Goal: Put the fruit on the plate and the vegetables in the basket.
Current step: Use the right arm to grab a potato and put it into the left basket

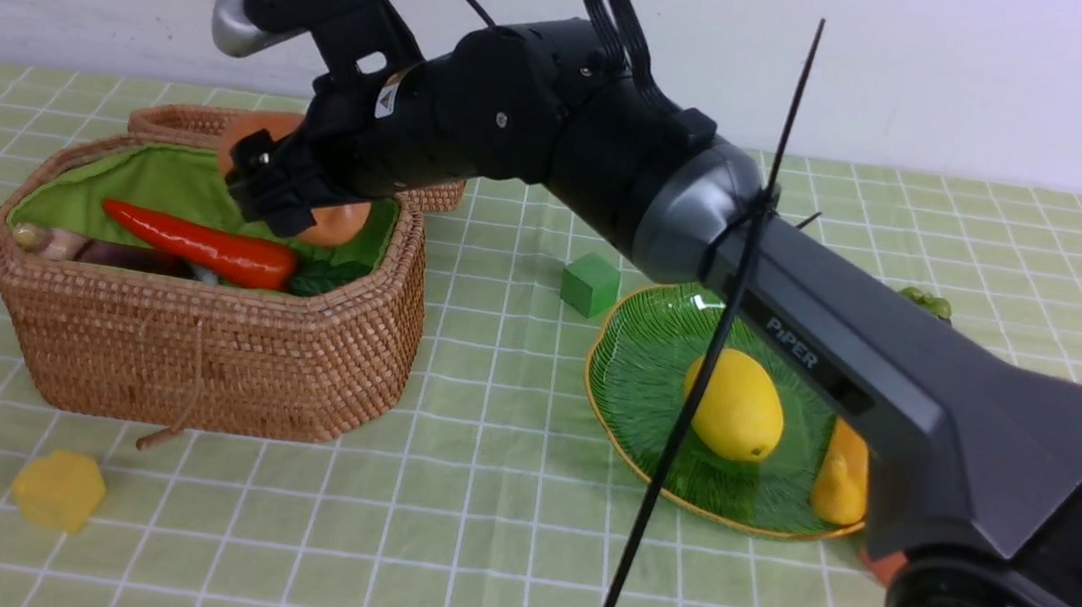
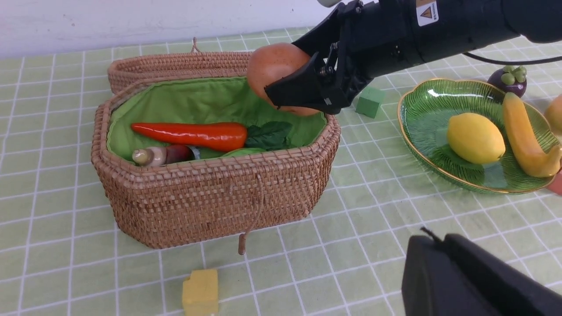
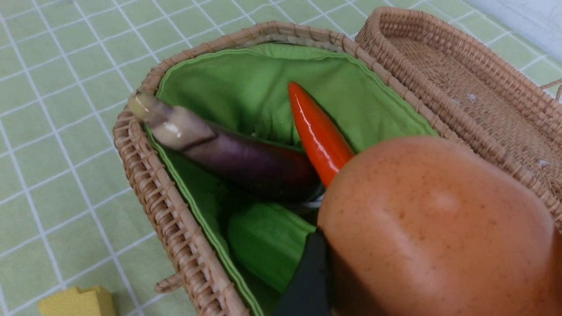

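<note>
Hovering over the right end of the basket (image 2: 210, 197), the right gripper (image 2: 290, 94) has the potato (image 2: 274, 66) between widely spread jaws above the pepper (image 2: 193, 134), eggplant (image 3: 246, 162) and gourd (image 3: 268, 237) already inside, while right of the basket the plate (image 2: 421, 114) bears lemon (image 2: 475, 138) and banana (image 2: 524, 136), the mango (image 2: 555, 112) seemingly not yet on it.

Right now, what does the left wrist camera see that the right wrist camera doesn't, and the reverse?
Only the left wrist: the plate with lemon and banana, and the green block. Only the right wrist: a close look down on the eggplant at full length and the gourd, mostly hidden behind the rim from the left. Both: the basket, pepper, yellow block, and the potato between the right gripper's open jaws.
</note>
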You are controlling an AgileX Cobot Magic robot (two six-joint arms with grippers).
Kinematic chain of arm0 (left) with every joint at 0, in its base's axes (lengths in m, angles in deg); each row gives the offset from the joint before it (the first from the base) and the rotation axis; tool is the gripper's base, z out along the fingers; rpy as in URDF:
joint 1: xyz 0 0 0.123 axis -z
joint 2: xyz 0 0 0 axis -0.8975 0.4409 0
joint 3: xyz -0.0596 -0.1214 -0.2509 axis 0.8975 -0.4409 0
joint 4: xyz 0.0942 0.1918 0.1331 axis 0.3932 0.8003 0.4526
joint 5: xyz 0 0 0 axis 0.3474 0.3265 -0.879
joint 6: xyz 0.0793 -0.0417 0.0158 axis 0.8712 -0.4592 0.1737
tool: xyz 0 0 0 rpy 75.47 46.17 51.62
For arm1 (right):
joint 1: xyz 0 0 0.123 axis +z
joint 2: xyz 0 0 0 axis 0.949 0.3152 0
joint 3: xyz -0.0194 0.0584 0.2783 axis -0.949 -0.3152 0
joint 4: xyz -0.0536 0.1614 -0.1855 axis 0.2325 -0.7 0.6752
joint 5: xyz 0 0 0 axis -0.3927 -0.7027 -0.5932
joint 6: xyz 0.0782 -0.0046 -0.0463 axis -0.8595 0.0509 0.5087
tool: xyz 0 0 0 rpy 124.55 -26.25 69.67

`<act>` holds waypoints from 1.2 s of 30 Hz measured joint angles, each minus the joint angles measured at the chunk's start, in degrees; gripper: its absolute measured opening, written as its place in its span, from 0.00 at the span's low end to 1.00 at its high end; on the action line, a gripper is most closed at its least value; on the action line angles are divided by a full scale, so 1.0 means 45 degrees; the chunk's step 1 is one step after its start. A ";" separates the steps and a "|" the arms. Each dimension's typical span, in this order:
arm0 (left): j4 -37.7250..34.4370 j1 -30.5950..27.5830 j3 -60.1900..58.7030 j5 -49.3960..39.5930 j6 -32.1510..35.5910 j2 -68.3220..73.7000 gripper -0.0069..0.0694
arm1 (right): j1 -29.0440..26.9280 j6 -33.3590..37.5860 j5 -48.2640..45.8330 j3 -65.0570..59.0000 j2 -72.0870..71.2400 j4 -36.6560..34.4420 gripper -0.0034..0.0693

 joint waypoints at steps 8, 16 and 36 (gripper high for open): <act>-0.0093 0.0000 0.0000 0.0000 0.0031 0.0000 0.13 | 0.0000 0.0052 -0.0127 0.0000 0.0000 -0.0725 0.97; -0.0140 0.0000 0.0000 -0.0013 0.0250 0.0000 0.13 | 0.0000 0.0370 0.0043 0.0000 0.0257 -0.1818 0.97; -0.0195 0.0000 0.0000 0.0104 0.0300 0.0000 0.13 | -0.0077 0.0426 -0.1573 0.0015 0.0809 -0.0904 0.91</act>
